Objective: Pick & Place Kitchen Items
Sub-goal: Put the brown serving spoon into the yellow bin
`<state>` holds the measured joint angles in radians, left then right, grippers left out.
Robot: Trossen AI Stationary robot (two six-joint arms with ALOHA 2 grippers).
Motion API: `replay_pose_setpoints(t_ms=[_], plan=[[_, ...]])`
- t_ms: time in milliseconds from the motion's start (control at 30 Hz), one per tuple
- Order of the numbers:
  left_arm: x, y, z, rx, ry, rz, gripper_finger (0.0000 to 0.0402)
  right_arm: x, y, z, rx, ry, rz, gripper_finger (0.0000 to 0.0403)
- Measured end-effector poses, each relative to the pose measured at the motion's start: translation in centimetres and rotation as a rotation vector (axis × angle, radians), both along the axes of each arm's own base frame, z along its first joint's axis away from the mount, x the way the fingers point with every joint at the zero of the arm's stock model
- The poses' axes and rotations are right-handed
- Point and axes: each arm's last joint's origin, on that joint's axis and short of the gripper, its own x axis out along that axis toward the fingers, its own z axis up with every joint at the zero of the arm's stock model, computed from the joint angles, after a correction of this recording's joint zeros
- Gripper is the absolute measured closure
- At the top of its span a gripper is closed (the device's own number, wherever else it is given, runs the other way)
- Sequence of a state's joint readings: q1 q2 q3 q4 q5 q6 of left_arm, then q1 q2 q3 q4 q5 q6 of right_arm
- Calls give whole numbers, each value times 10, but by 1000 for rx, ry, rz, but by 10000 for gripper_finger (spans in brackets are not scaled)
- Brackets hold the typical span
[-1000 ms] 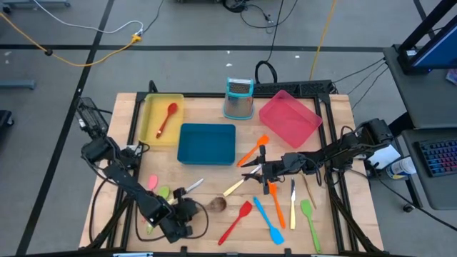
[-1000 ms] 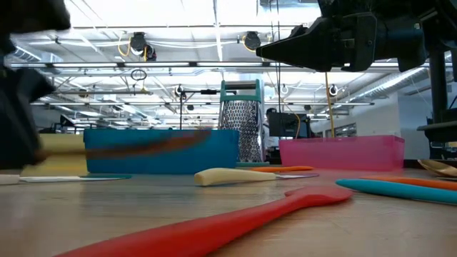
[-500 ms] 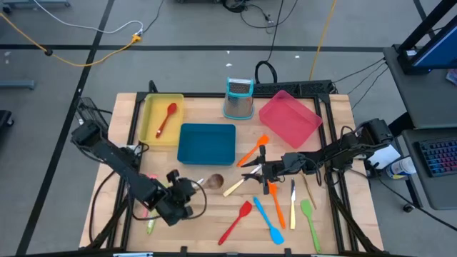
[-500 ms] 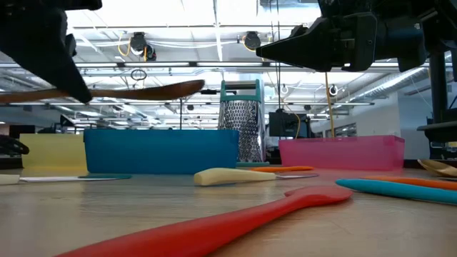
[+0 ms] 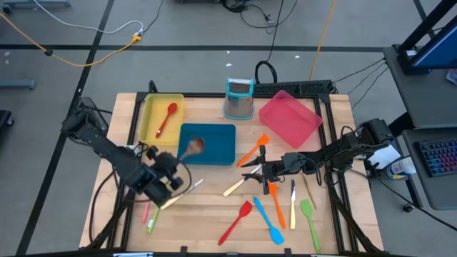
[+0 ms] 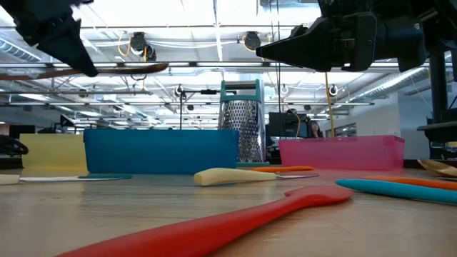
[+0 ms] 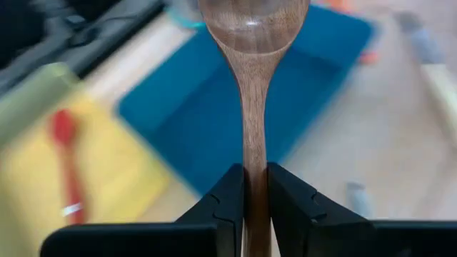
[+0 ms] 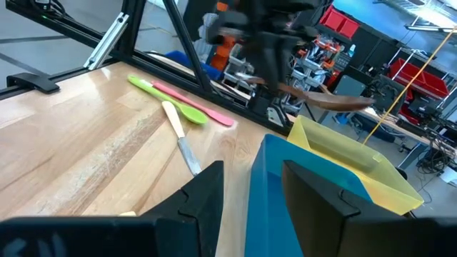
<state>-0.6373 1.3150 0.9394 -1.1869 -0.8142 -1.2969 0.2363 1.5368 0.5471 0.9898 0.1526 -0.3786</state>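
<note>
— High view first: what sits around the blue tray?

— Biggest things first. The wooden table carries it in the middle; the yellow tray lies just beside its left edge and the pink tray off to its right, tilted. The metal grater stands behind its far right corner.

— And the arms?

— The left gripper hangs just off the blue tray's near left corner, fingers clamped on the stem of a wooden spoon. The spoon reaches forward from those fingers, so its bowl is over the tray's left half, held up in the air; the low view shows it well above the tray's rim. The right gripper waits to the right of the blue tray's near right corner, fingers apart with nothing between them.

— Smaller items?

— A red spoon lies inside the yellow tray. To the right of the blue tray, near the right gripper: an orange spatula, a cream-handled knife, then a red spatula, a blue spatula and a green spatula farther toward the table's front. Left of the left gripper, a green utensil and a pink one lie side by side
</note>
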Motion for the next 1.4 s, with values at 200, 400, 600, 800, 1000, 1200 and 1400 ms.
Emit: replay_pose_setpoints(t_ms=[200, 400, 600, 800, 1000, 1200, 1400], plan=[[-6, 34, 4, 79, 115, 187, 351, 0, 0, 0, 0, 0, 0, 267], [-1, 67, 5, 86, 157, 387, 351, 0, 0, 0, 0, 0, 0, 268], [2, 100, 5, 58, 228, 536, 350, 0, 0, 0, 0, 0, 0, 266], [1, 134, 4, 49, 316, 635, 350, 0, 0, 0, 0, 0, 0, 268], [4, 165, 1, -36, 366, 629, 350, 0, 0, 0, 0, 0, 0, 267], [7, 193, 1, -49, 352, 607, 350, 0, 0, 0, 0, 0, 0, 267], [-5, 215, -4, -117, 387, 662, 350, 0, 0, 0, 0, 0, 0, 267]])
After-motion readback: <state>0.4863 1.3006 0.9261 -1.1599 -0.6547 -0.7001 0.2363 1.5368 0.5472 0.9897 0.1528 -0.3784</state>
